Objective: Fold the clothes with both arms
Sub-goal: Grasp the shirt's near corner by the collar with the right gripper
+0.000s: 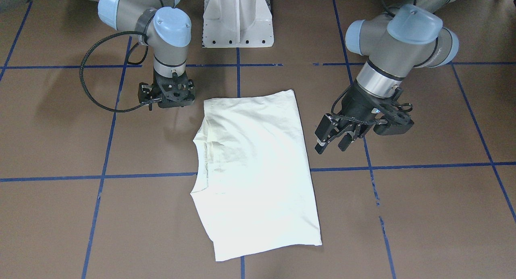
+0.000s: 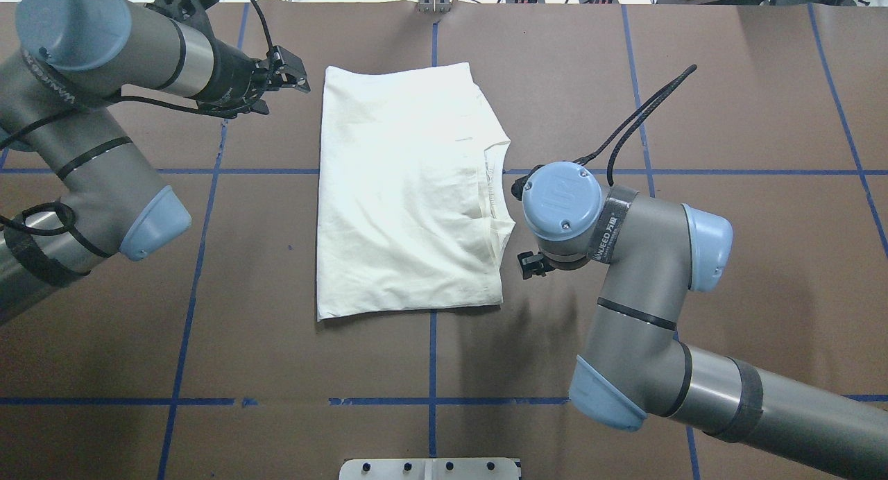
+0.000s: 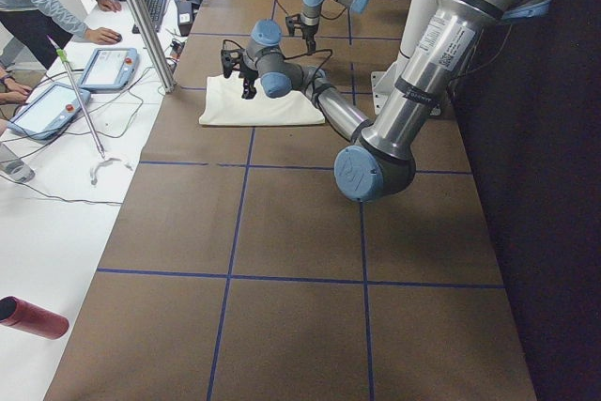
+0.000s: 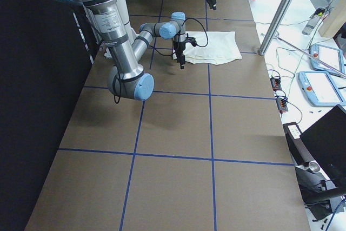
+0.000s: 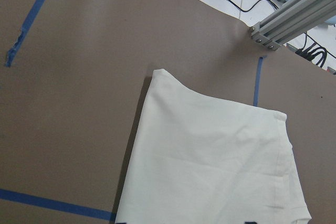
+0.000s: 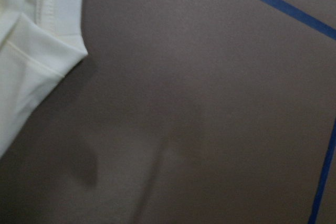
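Observation:
The clothes are one cream shirt (image 1: 254, 166), folded into a rough rectangle, plain pale side up, in the middle of the brown table (image 1: 423, 214). Its collar (image 2: 494, 189) faces the right arm. My left gripper (image 1: 333, 144) hangs open and empty well above the table, just off the shirt's hem side (image 2: 326, 189). My right gripper (image 1: 167, 99) points straight down beside the shirt's near corner on the collar side, apart from the cloth; it looks open and holds nothing. A shirt corner (image 6: 31, 51) shows in the right wrist view, a larger part of the shirt (image 5: 210, 166) in the left wrist view.
The white pedestal base (image 1: 238, 17) stands at the table's robot side. Blue tape lines (image 1: 403, 166) grid the table. Beyond the far edge are an aluminium post (image 3: 141, 16), tablets (image 3: 108, 68), cables and people's hands. A red cylinder (image 3: 33, 316) lies on the white side bench.

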Available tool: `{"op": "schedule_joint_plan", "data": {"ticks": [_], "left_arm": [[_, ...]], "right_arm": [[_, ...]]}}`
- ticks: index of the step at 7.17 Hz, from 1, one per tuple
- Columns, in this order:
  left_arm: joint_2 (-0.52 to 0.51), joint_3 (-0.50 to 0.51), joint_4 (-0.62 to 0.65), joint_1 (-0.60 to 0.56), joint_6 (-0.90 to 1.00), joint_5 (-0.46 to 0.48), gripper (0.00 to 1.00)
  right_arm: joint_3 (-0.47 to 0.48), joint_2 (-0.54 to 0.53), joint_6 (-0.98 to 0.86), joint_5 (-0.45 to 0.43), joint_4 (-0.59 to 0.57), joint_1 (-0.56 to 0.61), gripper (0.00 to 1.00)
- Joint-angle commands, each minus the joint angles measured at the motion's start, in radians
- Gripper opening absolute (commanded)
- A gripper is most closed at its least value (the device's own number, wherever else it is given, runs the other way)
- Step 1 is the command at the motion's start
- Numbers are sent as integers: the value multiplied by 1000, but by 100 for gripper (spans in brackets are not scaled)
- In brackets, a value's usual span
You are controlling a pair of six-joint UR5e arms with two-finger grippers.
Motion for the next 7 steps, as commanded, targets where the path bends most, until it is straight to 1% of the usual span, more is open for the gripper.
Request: {"op": "schedule_joint_plan", "data": {"ticks": [1, 2, 3, 4, 5, 6, 7], "left_arm": [[1, -19, 23, 0, 0, 0, 80], [1, -19, 23, -1, 2, 0, 80], [-1, -23, 26, -4, 0, -6, 79], [-1, -26, 49, -3, -1, -23, 79], [-1, -32, 49, -4, -6, -23, 80], [1, -40, 49, -4, -6, -23, 80], [1, -42, 49, -4, -7, -21, 80]], "right_arm": [[-10, 5, 497, -6, 255, -78, 100], [-19, -15, 723, -24, 369, -105, 100], [-50, -9, 917, -104, 401, -145, 99], [-62, -17, 1034, -121, 441, -149, 96], [-72, -17, 1142, -123, 467, -149, 89], [-79, -11, 1179, -123, 469, -150, 75], [-98, -8, 1178, -124, 469, -146, 69]]}}
